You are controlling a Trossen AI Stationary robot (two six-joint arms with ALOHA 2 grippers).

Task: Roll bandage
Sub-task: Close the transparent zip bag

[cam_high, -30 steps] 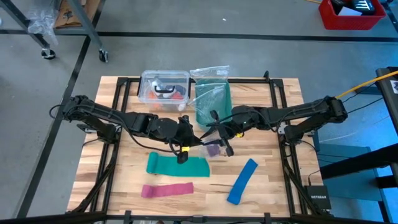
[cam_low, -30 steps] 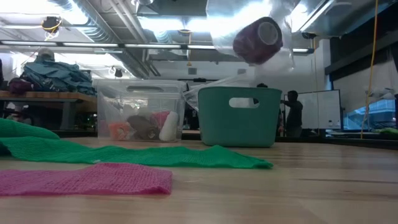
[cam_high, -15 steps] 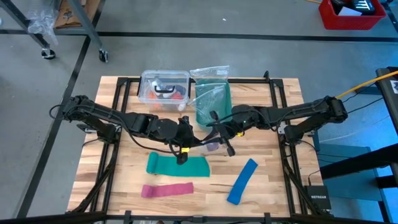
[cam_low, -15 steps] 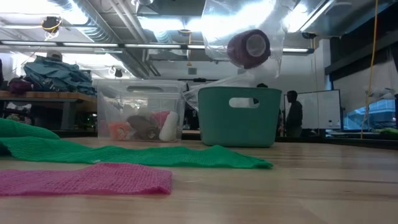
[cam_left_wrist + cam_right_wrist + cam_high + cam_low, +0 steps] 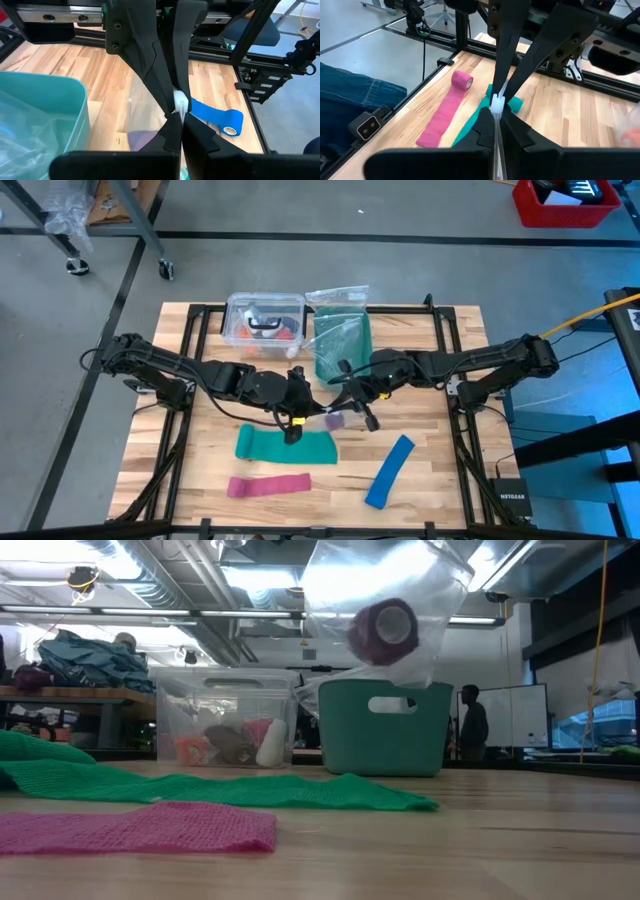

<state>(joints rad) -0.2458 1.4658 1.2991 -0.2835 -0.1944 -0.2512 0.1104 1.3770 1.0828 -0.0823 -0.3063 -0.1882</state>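
Overhead, one purple bandage roll [image 5: 382,631] inside one clear bag [image 5: 352,585], two pincers [image 5: 297,404] [image 5: 349,393] pinching it.

A purple bandage [image 5: 382,631] roll, green strip [image 5: 286,446], pink strip [image 5: 268,485], blue strip [image 5: 389,471] and teal bin [image 5: 385,726].

The tabletop [image 5: 440,430] is showing pale, smooth wood planks with a soft sheen, framed by matt black metal rails [image 5: 200,310]. The purple bandage [image 5: 382,631] is looking like soft, matt cloth wound in a roll inside a clear, glossy plastic bag [image 5: 400,570] that is catching the ceiling light. The green strip [image 5: 250,790] and pink strip [image 5: 140,828] are lying as rough, open-weave fabric, the teal bin [image 5: 385,730] is looking like smooth matt plastic, and the clear box [image 5: 225,720] is shining like hard transparent plastic.
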